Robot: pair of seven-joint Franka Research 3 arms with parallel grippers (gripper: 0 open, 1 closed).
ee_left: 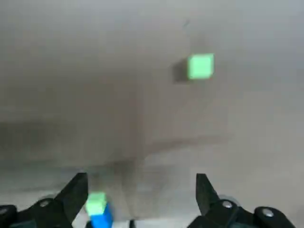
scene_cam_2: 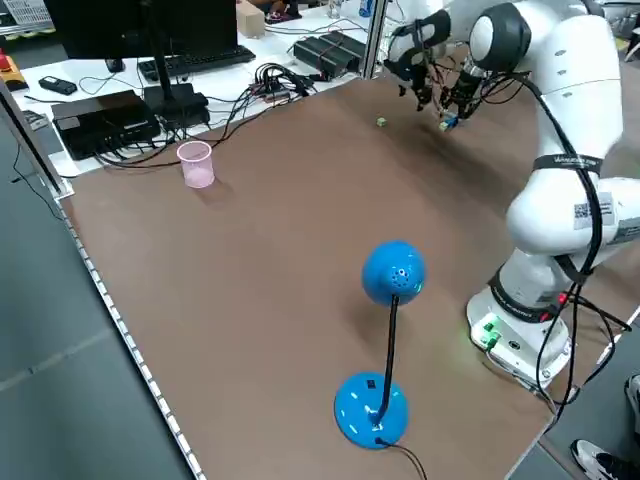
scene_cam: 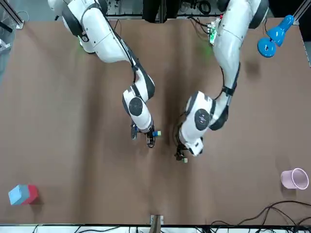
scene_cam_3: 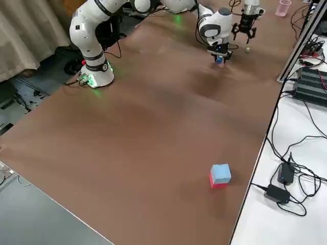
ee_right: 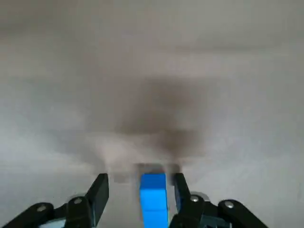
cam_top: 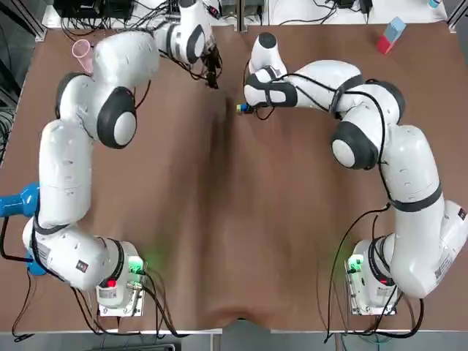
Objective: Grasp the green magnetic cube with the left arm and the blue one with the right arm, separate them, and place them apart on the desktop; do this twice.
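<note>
Brown desktop (cam_top: 219,219) carries a lone green cube (ee_left: 200,66) near the left gripper (ee_left: 140,180), whose fingers spread wide and empty. To its right, the right gripper (ee_right: 140,179) straddles the blue cube (ee_right: 153,187), fingers loosely apart.

Top view: overhead, arm bases at bottom. Front view: across table (scene_cam: 58,145), facing robot. Side views: raised, diagonal. Wrist views: close above it, both catching blue cube (ee_left: 101,220).
</note>
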